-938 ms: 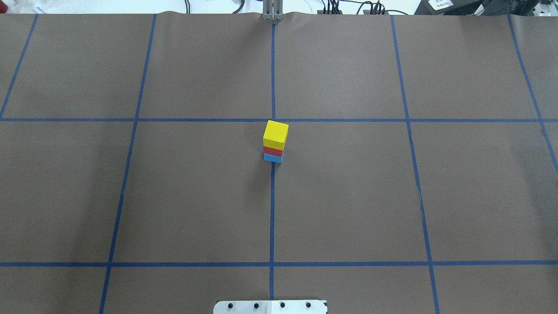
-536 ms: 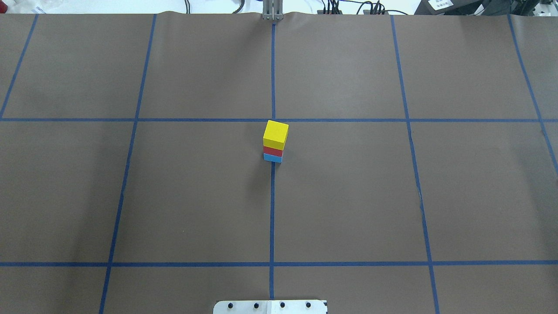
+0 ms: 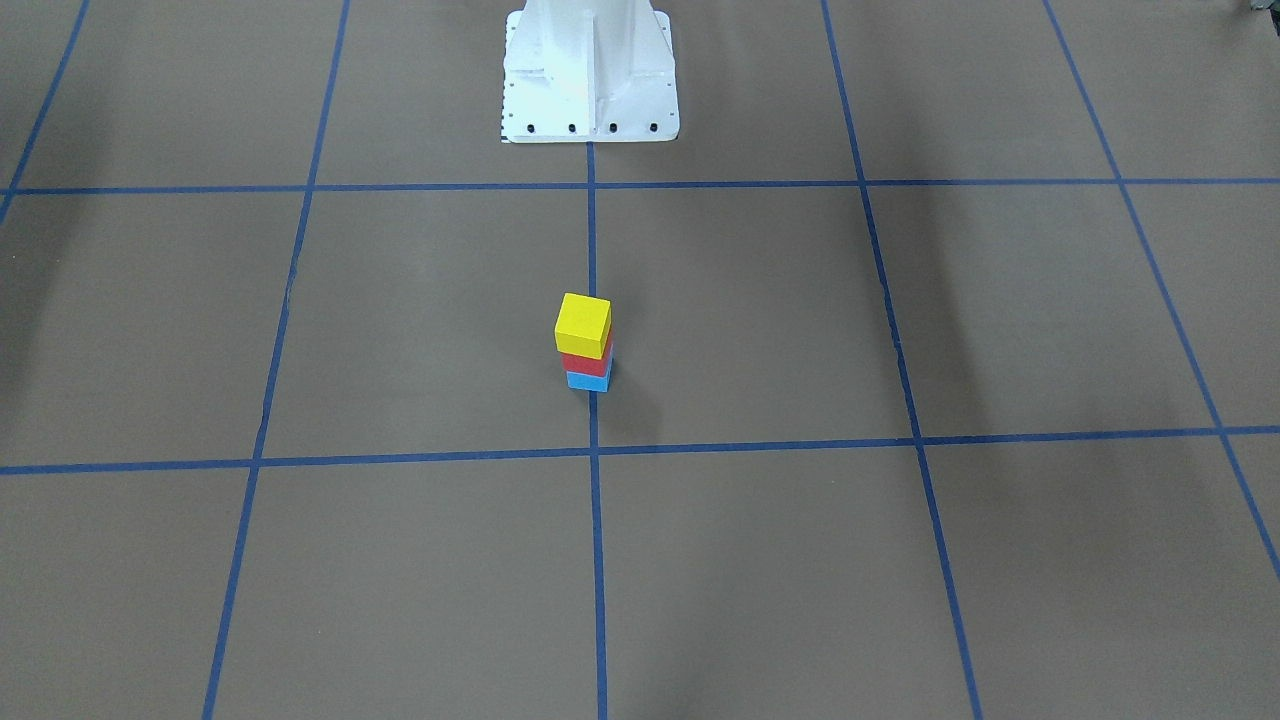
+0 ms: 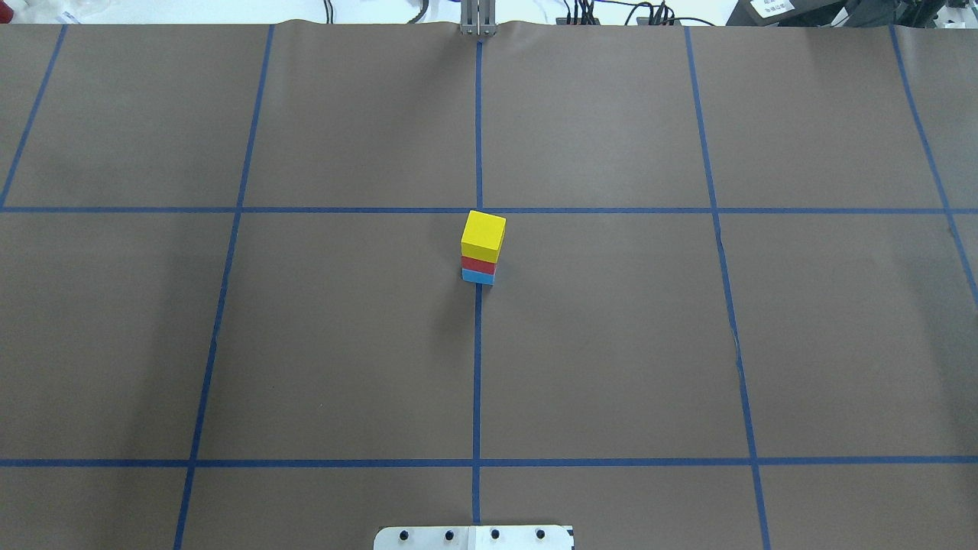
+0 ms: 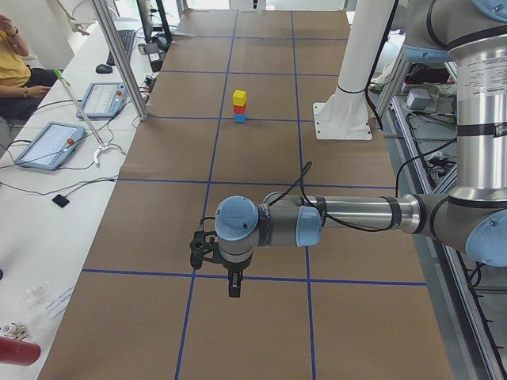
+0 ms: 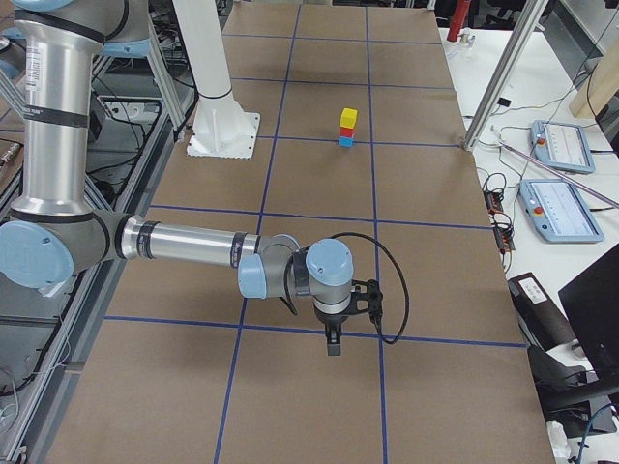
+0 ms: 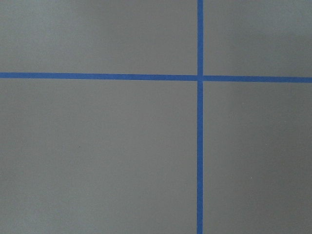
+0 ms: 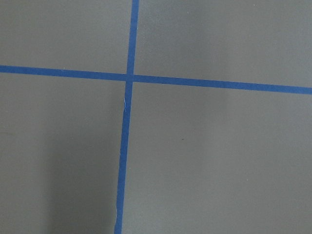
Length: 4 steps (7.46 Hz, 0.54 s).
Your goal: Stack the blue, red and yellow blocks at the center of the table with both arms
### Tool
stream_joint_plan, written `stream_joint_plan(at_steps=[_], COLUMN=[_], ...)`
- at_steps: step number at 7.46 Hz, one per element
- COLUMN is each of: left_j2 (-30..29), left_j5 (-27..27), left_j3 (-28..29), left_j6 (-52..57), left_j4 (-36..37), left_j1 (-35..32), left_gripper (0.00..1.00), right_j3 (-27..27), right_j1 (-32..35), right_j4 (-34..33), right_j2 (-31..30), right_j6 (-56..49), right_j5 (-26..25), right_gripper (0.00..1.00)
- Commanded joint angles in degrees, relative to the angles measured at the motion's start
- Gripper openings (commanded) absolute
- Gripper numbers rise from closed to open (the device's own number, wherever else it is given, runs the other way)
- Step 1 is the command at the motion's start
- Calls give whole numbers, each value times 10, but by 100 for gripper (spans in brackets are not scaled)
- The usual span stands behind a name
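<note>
Nothing on the table differs from the overhead pictures taken a moment earlier. The white base plate (image 4: 474,537) lies at the near edge. The three-block stack stands at the same spot on the brown table (image 4: 344,344). No arm enters that view then or now.

The stack stands on the centre tape line (image 4: 477,367), on the robot's side of the crossing at mid-table. The blue block (image 4: 477,277) lies at the bottom on the paper, the red block (image 4: 478,266) sits on it, and the yellow block (image 4: 484,233) sits on top. Nothing touches the stack.

Both arms are out over the ends of the table, well apart from the blocks. In the view from the table's left end, the left arm (image 5: 356,214) reaches level across the paper with its wrist bent down. The left gripper (image 5: 234,286) points straight down, above the paper beside a tape line. Whether it is clenched or released cannot be told from there.

The right-end view shows the right arm (image 6: 184,242) in a matching pose. The right gripper (image 6: 334,345) hangs downward over a tape line, and its state is likewise not clear.

Each wrist camera shows only bare paper and a tape crossing (image 7: 200,77), with no fingers in frame.
</note>
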Motion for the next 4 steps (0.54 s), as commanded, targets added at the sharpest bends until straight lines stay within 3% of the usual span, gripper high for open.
stream_joint_plan(at_steps=[1,4], left_j2=[5,17], left_j5=[0,4], left_j3=[3,4], left_j6=[0,-2], left_j4=[0,0], left_j1=[0,-1], left_gripper=[100,100], right_j3=[0,0], right_j1=[-1,-1], right_j4=[-1,-1], right_j2=[1,0], right_j6=[5,4], right_j5=[1,2], right_gripper=[100,100])
